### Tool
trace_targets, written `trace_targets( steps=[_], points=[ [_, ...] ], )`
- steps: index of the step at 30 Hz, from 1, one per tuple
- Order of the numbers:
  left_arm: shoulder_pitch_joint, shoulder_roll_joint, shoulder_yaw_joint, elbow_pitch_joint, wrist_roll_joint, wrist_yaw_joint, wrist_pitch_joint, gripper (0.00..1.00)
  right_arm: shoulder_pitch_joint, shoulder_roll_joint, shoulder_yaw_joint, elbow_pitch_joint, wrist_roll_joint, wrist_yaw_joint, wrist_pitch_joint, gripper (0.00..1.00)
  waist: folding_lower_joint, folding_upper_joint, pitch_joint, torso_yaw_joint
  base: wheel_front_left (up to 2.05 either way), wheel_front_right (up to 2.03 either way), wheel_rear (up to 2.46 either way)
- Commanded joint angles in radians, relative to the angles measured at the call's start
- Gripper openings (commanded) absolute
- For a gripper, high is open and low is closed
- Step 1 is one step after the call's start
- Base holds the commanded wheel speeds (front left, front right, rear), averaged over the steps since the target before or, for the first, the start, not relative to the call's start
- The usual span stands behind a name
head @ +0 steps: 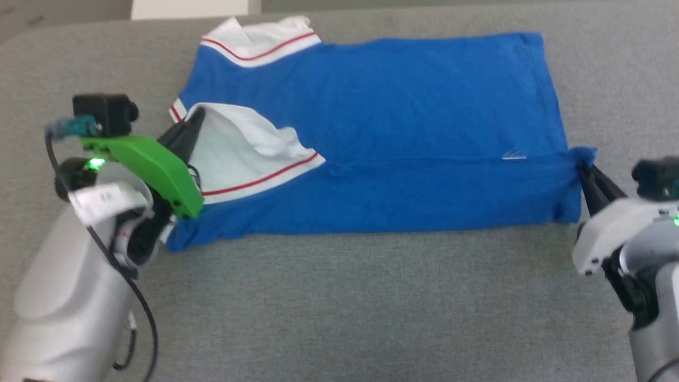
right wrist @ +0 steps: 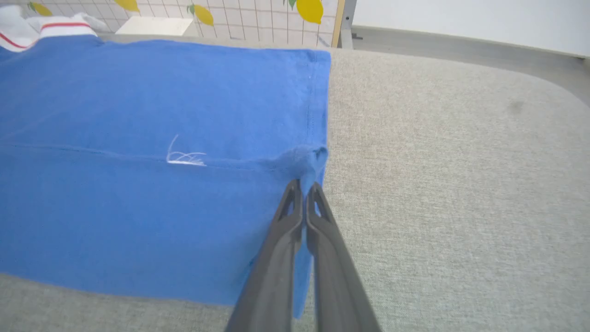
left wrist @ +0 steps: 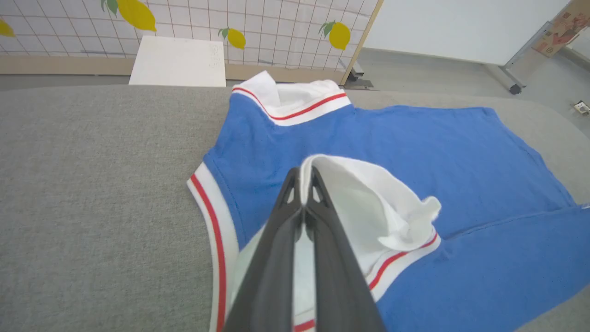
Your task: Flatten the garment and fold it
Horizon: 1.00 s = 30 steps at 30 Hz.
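Soft royal-blue knit garment [head: 403, 106], spread mostly flat on a grey, coarse-woven padded worktop [head: 339, 307] with rounded corners. Roughly a long rectangle, long axis running across the head view: red-striped white trim band [left wrist: 211, 221] and sleeves toward the robot's left, straight stitched hem [head: 549, 95] toward its right. Near long edge doubled over onto the body, leaving a straight crease along the length, just beside a small white scribble-like mark [head: 513, 155]. Pressed together, the left fingers [left wrist: 276, 249], clamped on the near sleeve [head: 244, 148], white, raised and crumpled into soft folds above the blue. Likewise closed, the right fingers [right wrist: 276, 249], pinching a puckered tuft of the hem at the crease. Rumpled at the far edge, the far sleeve [head: 260, 40]. Beyond the worktop, a gridded panel [left wrist: 69, 18] printed with yellow lemons and a flat white block [left wrist: 177, 62].
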Motion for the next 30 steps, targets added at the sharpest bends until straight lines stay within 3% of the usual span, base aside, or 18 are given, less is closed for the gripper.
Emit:
trace_targets(
  steps=[1, 10, 16, 19, 20, 21, 22, 23, 30],
  points=[
    [-0.028, 0.016, -0.001, 0.029, -0.015, -0.003, 0.033, 0.0, -0.034, -0.006, 0.011, 0.015, 0.012, -0.002, 0.025, 0.0, 0.0, 0.0057, 0.051, -0.025, 0.0, 0.0, 0.0],
    [-0.065, 0.048, -0.015, 0.192, -0.08, 0.057, 0.285, 0.0, -0.145, -0.028, 0.074, 0.101, 0.069, -0.002, 0.198, 0.0, 0.0, 0.0057, 0.119, -0.047, 0.0, 0.0, 0.0],
    [-0.045, 0.059, -0.043, 0.203, -0.118, 0.101, 0.455, 0.0, -0.185, -0.032, 0.092, 0.131, 0.098, -0.002, 0.347, 0.0, 0.0, 0.0057, 0.133, -0.05, 0.0, 0.0, 0.0],
    [-0.04, 0.064, -0.045, 0.17, -0.119, 0.109, 0.469, 0.0, -0.191, -0.033, 0.093, 0.125, 0.107, -0.002, 0.384, 0.0, 0.0, 0.0057, 0.131, -0.046, 0.0, 0.0, 0.0],
    [-0.041, 0.065, -0.043, 0.157, -0.11, 0.11, 0.447, 0.13, -0.189, -0.031, 0.091, 0.123, 0.11, -0.002, 0.391, 0.0, 0.0, 0.0057, 0.128, -0.045, 0.0, 0.0, 0.0],
    [-0.041, 0.066, -0.038, 0.141, -0.094, 0.11, 0.404, 0.62, -0.185, -0.025, 0.087, 0.118, 0.117, -0.002, 0.394, 0.11, 0.0, 0.0057, 0.123, -0.043, 0.0, 0.0, 0.0],
    [-0.039, 0.065, -0.031, 0.126, -0.074, 0.11, 0.347, 1.0, -0.181, -0.022, 0.085, 0.108, 0.121, -0.002, 0.384, 0.47, 0.0, 0.0057, 0.115, -0.042, 0.0, 0.0, 0.0],
    [-0.037, 0.065, -0.026, 0.113, -0.055, 0.11, 0.295, 1.0, -0.175, -0.02, 0.083, 0.1, 0.122, -0.002, 0.372, 1.0, 0.0, 0.0057, 0.109, -0.041, 0.0, 0.0, 0.0],
    [0.045, 0.034, 0.016, 0.038, 0.099, 0.132, -0.189, 1.0, -0.08, 0.012, 0.029, 0.022, 0.109, -0.002, 0.129, 1.0, 0.0, 0.0057, 0.018, -0.019, 0.0, 0.0, 0.0]
  ],
)
